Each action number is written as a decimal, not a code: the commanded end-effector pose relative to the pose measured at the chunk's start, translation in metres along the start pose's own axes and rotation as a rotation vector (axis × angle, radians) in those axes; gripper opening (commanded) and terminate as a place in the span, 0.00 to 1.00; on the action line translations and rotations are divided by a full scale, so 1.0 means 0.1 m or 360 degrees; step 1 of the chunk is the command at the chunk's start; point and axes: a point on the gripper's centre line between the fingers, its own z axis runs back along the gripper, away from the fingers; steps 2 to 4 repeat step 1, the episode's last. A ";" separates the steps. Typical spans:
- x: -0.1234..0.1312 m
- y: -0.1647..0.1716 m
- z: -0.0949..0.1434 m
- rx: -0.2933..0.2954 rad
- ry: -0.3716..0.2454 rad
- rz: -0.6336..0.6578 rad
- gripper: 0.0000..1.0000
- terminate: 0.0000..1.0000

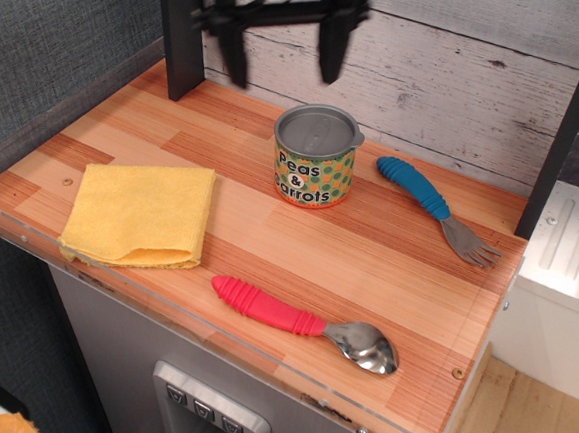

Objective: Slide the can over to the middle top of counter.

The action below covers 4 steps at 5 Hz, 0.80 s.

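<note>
The gripper (282, 60) hung at the top of the frame, jaws spread wide and empty, above the can (315, 156) on the counter (386, 264).

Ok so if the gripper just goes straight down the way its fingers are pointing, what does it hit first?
Probably bare counter, just left of and behind the can. The gripper hangs open, fingers pointing down, up near the back wall. Depth is hard to judge from one view, so the right finger might clip the can's rim.
</note>
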 end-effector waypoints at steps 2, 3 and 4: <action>-0.14 0.21 0.17 -0.0051 -0.0071 -0.0076 1.00 1.00; -0.14 0.21 0.17 -0.0051 -0.0071 -0.0076 1.00 1.00; -0.14 0.21 0.17 -0.0051 -0.0071 -0.0076 1.00 1.00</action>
